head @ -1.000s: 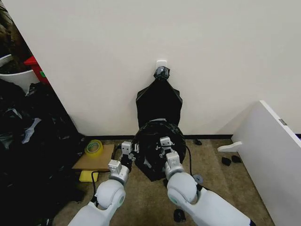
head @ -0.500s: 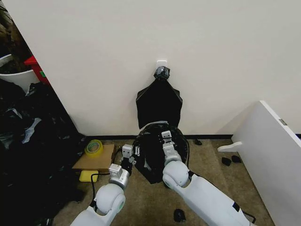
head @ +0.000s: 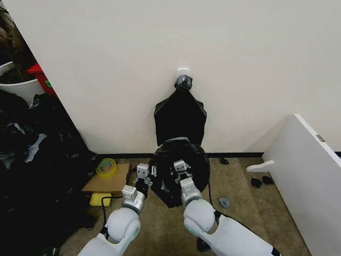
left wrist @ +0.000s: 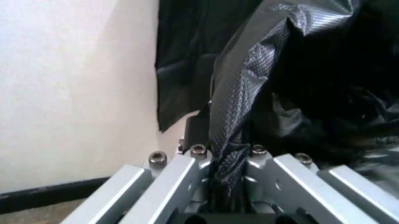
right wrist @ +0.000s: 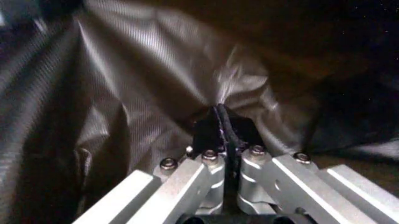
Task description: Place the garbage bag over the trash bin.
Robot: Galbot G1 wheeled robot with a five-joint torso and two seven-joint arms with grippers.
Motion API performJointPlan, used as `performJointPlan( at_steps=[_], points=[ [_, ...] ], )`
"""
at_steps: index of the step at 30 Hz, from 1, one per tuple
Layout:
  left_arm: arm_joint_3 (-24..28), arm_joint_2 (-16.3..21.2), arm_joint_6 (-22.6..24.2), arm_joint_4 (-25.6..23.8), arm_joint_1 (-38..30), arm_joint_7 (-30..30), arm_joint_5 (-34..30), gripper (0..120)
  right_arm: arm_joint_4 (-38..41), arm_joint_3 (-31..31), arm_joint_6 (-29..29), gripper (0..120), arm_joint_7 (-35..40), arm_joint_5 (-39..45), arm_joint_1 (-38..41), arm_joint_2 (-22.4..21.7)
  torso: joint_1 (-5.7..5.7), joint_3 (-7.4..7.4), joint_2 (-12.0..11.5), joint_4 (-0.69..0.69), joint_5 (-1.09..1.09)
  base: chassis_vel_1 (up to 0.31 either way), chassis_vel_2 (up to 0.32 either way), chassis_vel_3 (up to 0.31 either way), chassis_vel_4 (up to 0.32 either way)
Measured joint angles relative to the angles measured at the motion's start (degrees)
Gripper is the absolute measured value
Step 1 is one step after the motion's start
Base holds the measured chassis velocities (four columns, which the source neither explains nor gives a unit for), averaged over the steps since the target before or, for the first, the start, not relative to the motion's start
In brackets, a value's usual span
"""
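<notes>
One garbage bag [head: 184, 160] (glossy black) covers the single trash bin on the floor by the wall. Two claws pinch its plastic: left claw [head: 141, 172] at its left edge, right claw [head: 181, 169] over its top.

Garbage bag [head: 179, 168] sits on the floor against the wall, below the hanging bag bunch [head: 180, 114]. Left gripper [head: 141, 172] at its left edge, right gripper [head: 181, 169] over its middle. Tape roll [head: 106, 166] lies left of the bag.
</notes>
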Motion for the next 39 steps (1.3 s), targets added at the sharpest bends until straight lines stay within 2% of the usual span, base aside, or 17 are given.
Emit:
performJointPlan(
  at_steps=[5,8,13,18,22,24,27,29,31,33,34,36,39],
  points=[
    [-0.1,0.4,-1.8,-1.0,1.1,2.2,0.8,1,-3.4,0.2,-1.7,0,1.1,0.3,2.9,1.2,0.0,0.0,0.0,0.01,0.0,0.0,0.0,0.0,0.0],
    [-0.7,0.7,-2.4,-1.5,1.8,3.1,1.7,1,-4.2,0.3,-7.0,0,4.3,2.8,5.3,1.3,0.0,0.0,0.0,0.01,0.0,0.0,0.0,0.0,0.0],
    [-1.2,1.2,-2.8,-1.7,2.2,3.7,2.6,1,-5.0,0.1,-10.8,0,6.8,7.1,7.4,1.3,0.0,0.0,0.0,0.01,0.0,0.0,0.0,0.0,0.0],
    [-1.5,1.4,-3.3,-1.8,2.5,4.3,3.6,1,-6.6,0.0,-10.5,0,6.8,6.7,8.8,1.3,0.0,0.0,0.0,0.01,0.0,0.0,0.0,0.0,0.0],
    [-1.9,1.4,-3.5,-1.8,2.6,4.4,3.8,1,-6.4,-0.1,-7.1,0,5.3,3.0,8.1,0.8,0.0,0.0,0.0,0.01,0.0,0.0,0.0,0.0,0.0],
    [-2.3,1.8,-3.8,-1.7,2.5,4.6,3.7,1,-3.9,-1.1,-3.6,0,3.0,-1.2,5.4,-0.6,0.0,0.0,0.0,0.01,0.01,0.0,0.0,0.0,0.0],
    [-2.6,2.1,-4.5,-1.2,2.3,5.2,3.8,1,-1.3,-1.8,-3.4,0,2.7,-1.0,3.9,-1.5,0.0,0.0,0.0,0.0,0.0,0.0,0.0,0.0,0.0],
    [-2.8,2.5,-6.3,0.0,1.6,6.3,3.8,1,4.5,-2.7,-7.2,0,3.3,6.0,2.4,-2.9,0.0,0.0,0.0,0.0,0.0,0.0,0.0,0.0,0.0],
    [-2.8,2.5,-6.6,0.3,1.5,6.5,3.7,1,5.9,-2.8,-8.7,0,3.8,8.2,2.3,-3.2,0.0,0.0,0.0,0.01,0.0,0.0,0.0,0.0,0.0],
    [-2.9,2.5,-7.9,1.1,0.8,7.5,3.2,1,10.0,-2.7,-14.7,0,6.1,16.8,2.1,-3.8,0.0,0.0,0.0,0.0,-0.01,0.0,0.0,0.0,0.0],
    [-2.9,2.5,-7.9,1.1,0.8,7.5,3.2,1,10.0,-2.7,-14.7,0,6.1,16.8,2.1,-3.8,0.0,0.0,0.0,0.0,-0.01,0.0,0.0,0.0,0.0],
    [-2.9,2.5,-8.9,1.4,0.5,8.5,2.8,1,11.4,-2.3,-19.3,0,8.0,22.5,2.4,-3.9,0.0,0.0,0.0,0.0,-0.01,0.0,0.0,0.0,0.0],
    [-2.9,2.5,-9.6,1.3,0.6,9.3,2.8,1,11.0,-2.3,-21.7,0,8.9,23.8,3.0,-3.8,0.0,0.0,0.0,0.0,0.0,0.0,0.0,0.0,0.0]
  ],
)
